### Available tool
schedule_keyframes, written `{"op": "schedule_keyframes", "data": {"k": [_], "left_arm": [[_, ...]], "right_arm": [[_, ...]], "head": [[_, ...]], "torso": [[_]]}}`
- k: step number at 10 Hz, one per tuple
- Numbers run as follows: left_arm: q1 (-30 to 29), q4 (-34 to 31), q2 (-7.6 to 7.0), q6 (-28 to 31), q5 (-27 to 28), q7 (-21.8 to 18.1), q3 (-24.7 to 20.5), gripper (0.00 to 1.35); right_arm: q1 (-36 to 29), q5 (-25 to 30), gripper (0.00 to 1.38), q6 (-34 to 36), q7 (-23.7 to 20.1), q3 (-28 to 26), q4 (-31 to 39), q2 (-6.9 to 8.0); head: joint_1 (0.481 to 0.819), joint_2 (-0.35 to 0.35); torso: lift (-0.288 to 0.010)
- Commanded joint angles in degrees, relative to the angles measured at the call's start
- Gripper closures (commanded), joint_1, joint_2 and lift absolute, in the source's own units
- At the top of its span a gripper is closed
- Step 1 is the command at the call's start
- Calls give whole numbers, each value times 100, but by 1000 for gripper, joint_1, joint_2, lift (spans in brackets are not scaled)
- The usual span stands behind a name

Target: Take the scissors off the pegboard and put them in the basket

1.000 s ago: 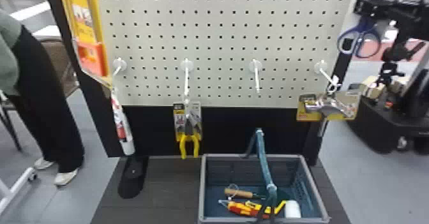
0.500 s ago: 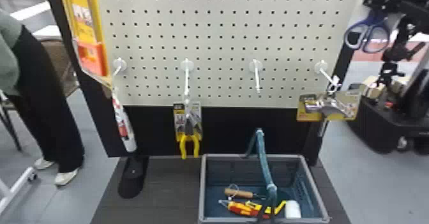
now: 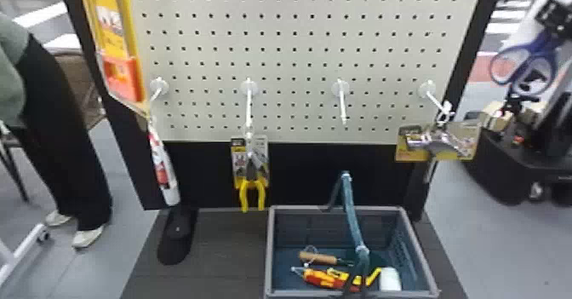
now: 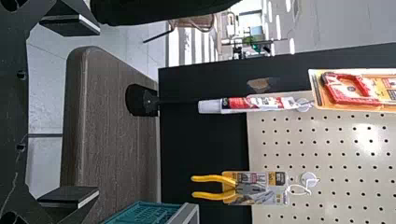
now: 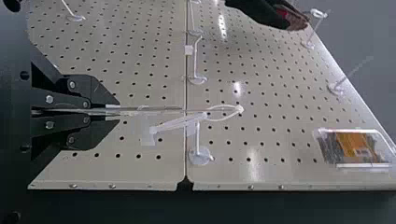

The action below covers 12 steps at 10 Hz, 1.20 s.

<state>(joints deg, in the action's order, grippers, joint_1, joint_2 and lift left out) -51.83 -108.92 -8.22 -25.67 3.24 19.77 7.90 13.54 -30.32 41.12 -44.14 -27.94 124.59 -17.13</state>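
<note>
At the upper right of the head view, my right gripper [image 3: 552, 16] holds the blue-handled scissors [image 3: 528, 49] beyond the pegboard's right edge, rings downward. In the right wrist view that right gripper [image 5: 113, 112] is shut on their thin package, seen edge-on [image 5: 161, 110], with a white tie loop at its far end. The pegboard [image 3: 298, 55] stands behind. Below it is the grey-rimmed basket [image 3: 336, 209], holding a wooden-handled tool, a red-yellow tool and a white item. My left gripper [image 4: 70, 110] stands open with nothing between its fingers in the left wrist view.
Yellow pliers [image 3: 252, 191], a white tube [image 3: 164, 170] and a carded metal tool [image 3: 440, 142] hang from the lower hooks. Another hook [image 3: 342, 104] is bare. The basket's teal handle [image 3: 351, 217] stands up. A black stand is at the right.
In the head view the scissors and my right gripper have moved right, away from the pegboard's edge, and latterly a little lower. The basket and hanging tools stay where they were.
</note>
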Motion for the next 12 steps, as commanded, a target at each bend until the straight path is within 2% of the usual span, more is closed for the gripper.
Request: {"op": "schedule_keyframes", "data": {"k": [1, 3, 5, 7, 8, 12], "left_arm": [[-1, 0, -4, 0, -8, 0, 1, 101], [-1, 0, -4, 9, -8, 0, 18, 102], [12, 0, -13, 27, -25, 0, 36, 102], [24, 0, -31, 35, -34, 0, 44, 102], [24, 0, -39, 35, -43, 0, 44, 101], [36, 0, -39, 53, -69, 0, 53, 102]], "right_arm": [[-422, -414, 1266, -201, 204, -203, 64, 280], [-816, -800, 1266, -438, 397, -194, -132, 535], [-927, -862, 1266, -526, 389, -194, -400, 843], [-1161, -1064, 1266, -543, 512, -194, -442, 1036], [-1308, -1117, 1266, -534, 679, -194, -343, 1124], [-1641, -1301, 1266, -534, 723, -71, -667, 1309]], "head": [[549, 0], [549, 0], [549, 0], [549, 0], [549, 0], [549, 0]], "torso": [[-100], [-100], [-100], [-100], [-100], [-100]]}}
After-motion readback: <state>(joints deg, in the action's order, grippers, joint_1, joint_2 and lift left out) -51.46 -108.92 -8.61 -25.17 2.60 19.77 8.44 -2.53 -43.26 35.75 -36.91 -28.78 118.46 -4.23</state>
